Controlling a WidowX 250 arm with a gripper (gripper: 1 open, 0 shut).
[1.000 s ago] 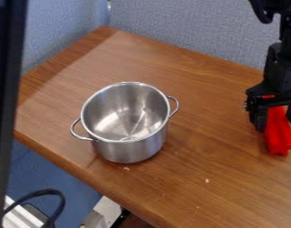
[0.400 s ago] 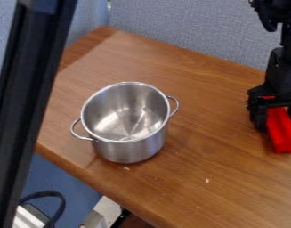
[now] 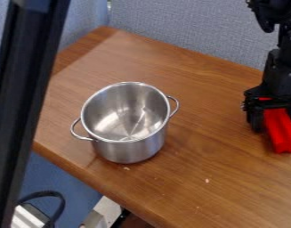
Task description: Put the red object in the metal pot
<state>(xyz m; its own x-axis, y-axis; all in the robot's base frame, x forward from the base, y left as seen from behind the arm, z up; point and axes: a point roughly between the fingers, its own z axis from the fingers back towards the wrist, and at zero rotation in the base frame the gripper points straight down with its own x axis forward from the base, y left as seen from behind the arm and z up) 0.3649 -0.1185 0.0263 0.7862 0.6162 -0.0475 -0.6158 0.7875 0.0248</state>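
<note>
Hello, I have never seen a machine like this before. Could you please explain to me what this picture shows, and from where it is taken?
The picture comes from one camera, placed somewhat above a wooden table and looking down at it. The black machine at the right edge is a robot arm, only partly in view. At its lower end is the tool, the part made for grasping; it is down at the red block.

On the table you see two things: the shiny metal pot with two small side handles, and the red block near the right edge. The block is outside the pot, which looks empty. Whether the tool already grips the block, I cannot tell from this view.
</note>
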